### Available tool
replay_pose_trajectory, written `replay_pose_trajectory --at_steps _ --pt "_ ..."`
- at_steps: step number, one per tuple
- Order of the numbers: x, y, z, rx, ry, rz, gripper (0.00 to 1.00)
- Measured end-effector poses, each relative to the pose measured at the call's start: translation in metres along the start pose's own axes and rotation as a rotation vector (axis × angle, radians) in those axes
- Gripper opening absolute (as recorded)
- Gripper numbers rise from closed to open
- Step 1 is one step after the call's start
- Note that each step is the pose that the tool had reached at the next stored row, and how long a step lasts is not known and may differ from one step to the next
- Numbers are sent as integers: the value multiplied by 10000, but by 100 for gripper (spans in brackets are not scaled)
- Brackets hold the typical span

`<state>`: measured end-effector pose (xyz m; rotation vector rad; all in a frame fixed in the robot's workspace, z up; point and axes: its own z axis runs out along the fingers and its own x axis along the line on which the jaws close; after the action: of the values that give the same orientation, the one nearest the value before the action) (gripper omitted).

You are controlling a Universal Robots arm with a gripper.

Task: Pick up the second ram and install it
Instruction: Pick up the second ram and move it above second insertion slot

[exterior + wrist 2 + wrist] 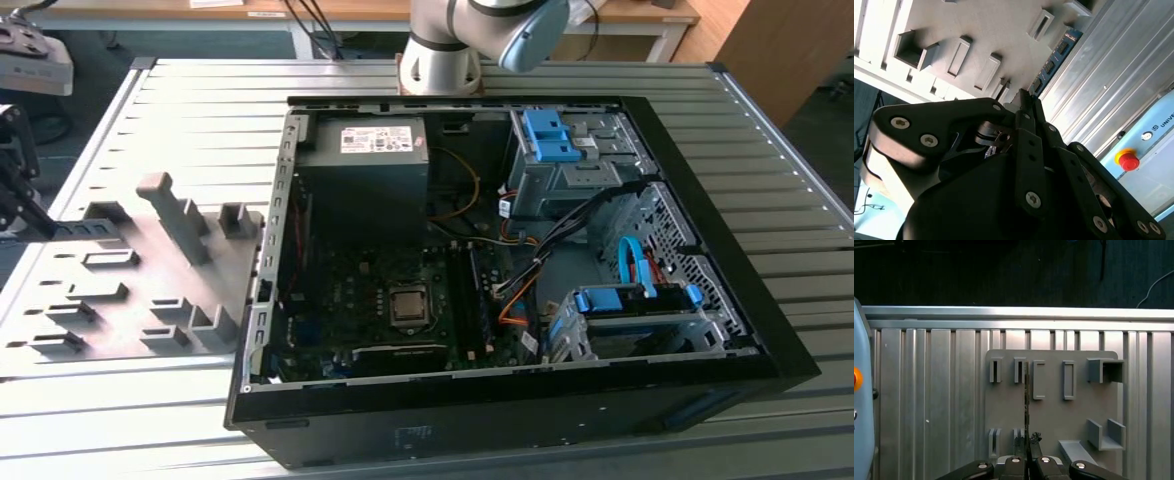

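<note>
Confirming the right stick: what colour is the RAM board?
The long flat memory stick is blue-green; second wrist view.

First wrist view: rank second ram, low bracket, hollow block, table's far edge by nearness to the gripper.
1. second ram, directly before gripper
2. low bracket, near corner of plate
3. hollow block, far corner of plate
4. table's far edge, beyond plate
</note>
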<state>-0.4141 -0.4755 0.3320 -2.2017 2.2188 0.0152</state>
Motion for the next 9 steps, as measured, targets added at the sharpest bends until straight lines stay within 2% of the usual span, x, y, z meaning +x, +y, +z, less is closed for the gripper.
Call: replay_pose_trajectory --at_steps 9 --pt "-2 -1 -147 0 0 0 14"
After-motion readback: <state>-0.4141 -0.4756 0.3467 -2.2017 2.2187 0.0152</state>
